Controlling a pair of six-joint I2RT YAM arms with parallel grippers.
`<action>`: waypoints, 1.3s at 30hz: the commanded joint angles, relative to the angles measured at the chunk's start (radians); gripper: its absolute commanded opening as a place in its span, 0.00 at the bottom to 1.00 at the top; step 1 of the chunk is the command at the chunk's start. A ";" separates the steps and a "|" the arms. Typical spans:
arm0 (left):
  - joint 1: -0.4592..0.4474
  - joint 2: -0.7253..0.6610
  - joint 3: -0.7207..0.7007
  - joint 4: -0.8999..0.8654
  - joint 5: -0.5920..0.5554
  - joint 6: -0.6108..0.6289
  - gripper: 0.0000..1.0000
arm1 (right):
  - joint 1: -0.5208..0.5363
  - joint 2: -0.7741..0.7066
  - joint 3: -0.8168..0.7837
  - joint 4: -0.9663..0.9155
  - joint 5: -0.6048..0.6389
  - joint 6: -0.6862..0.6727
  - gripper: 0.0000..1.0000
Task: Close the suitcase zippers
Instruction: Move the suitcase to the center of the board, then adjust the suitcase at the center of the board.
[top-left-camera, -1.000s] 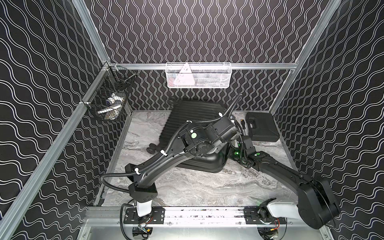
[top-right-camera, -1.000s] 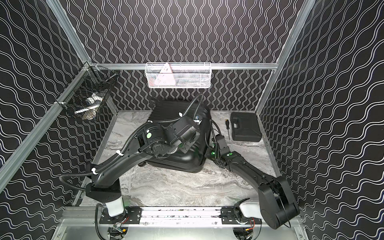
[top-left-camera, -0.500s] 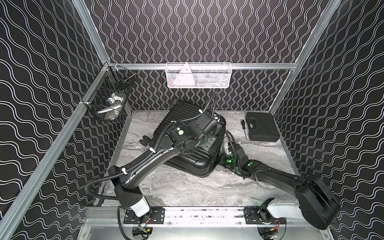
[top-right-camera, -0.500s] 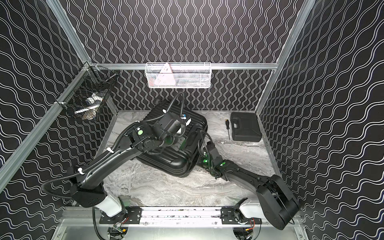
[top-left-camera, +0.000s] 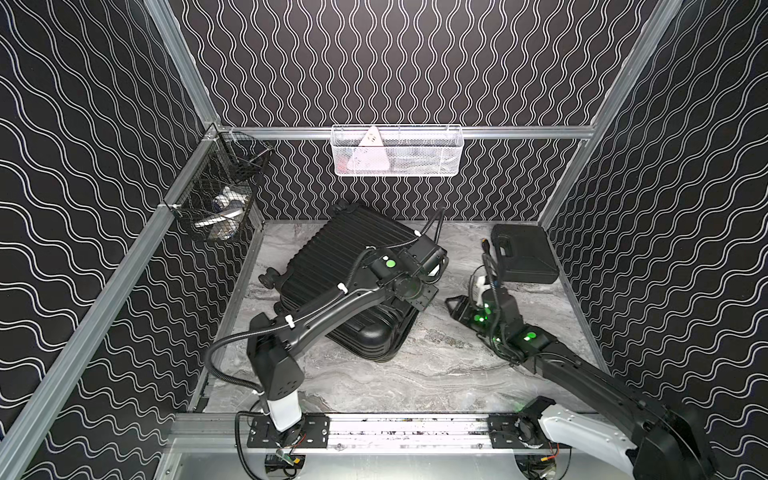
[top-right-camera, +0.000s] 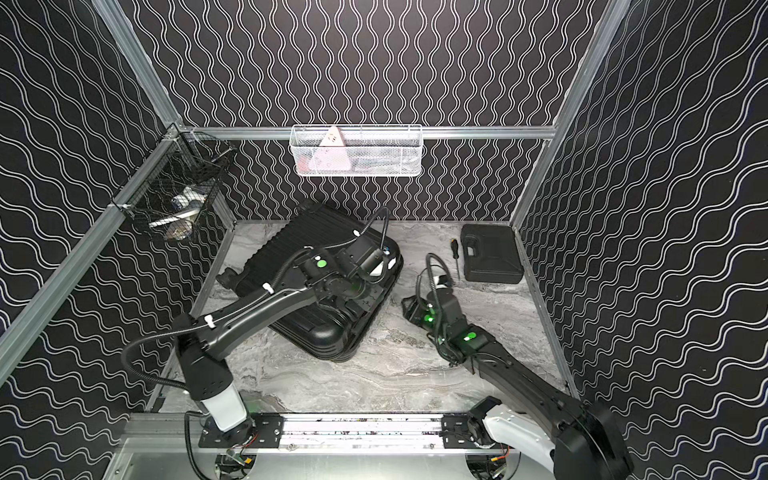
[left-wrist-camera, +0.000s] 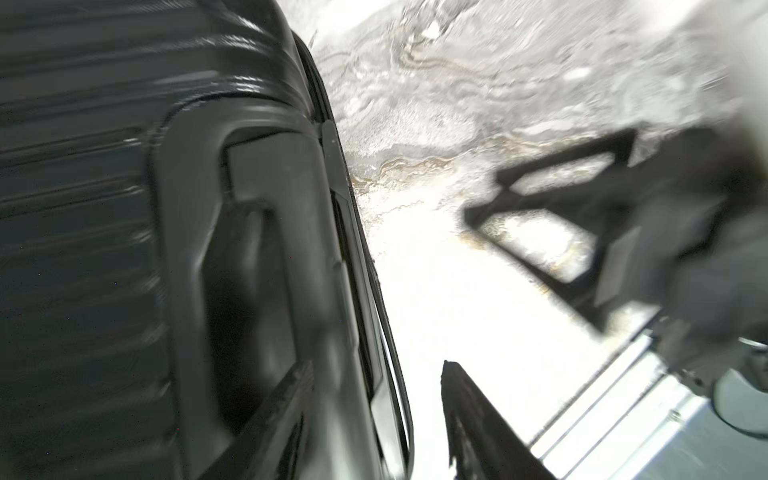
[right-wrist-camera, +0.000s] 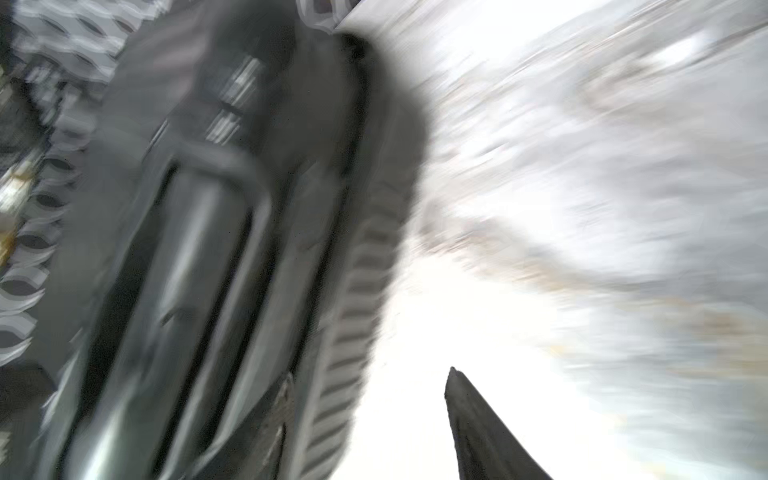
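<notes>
The black ribbed suitcase (top-left-camera: 332, 253) (top-right-camera: 286, 241) lies flat and askew on the marble floor, wheels toward the left wall. My left gripper (top-left-camera: 422, 299) (left-wrist-camera: 376, 363) hangs open over its right edge, one finger above the shell by the recessed handle, the other above the floor. The zipper (left-wrist-camera: 384, 316) shows as a thin black track along the rim between them. My right gripper (top-left-camera: 455, 305) (right-wrist-camera: 370, 372) is open, low over the floor just right of the suitcase, apart from it. That wrist view is blurred; the suitcase (right-wrist-camera: 232, 249) fills one side.
A small black tool case (top-left-camera: 523, 257) lies at the back right with a screwdriver (top-right-camera: 455, 253) beside it. A white wire basket (top-left-camera: 397, 151) hangs on the back wall, a black mesh basket (top-left-camera: 220, 203) on the left wall. The mounting rail (top-left-camera: 395, 428) runs along the front.
The suitcase's near end has swung left. The right gripper, shut against that end before, has opened and drawn back to the right. The left arm swung left, then back over the right edge.
</notes>
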 joint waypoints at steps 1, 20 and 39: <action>0.001 0.057 0.033 0.000 -0.048 0.031 0.55 | -0.115 -0.033 -0.010 -0.107 -0.073 -0.081 0.61; 0.002 0.125 -0.032 -0.020 -0.138 0.113 0.39 | -0.208 0.059 0.044 -0.107 -0.177 -0.184 0.62; -0.038 -0.305 -0.404 -0.033 0.188 0.745 0.15 | -0.433 0.247 0.179 -0.199 -0.438 -0.428 0.63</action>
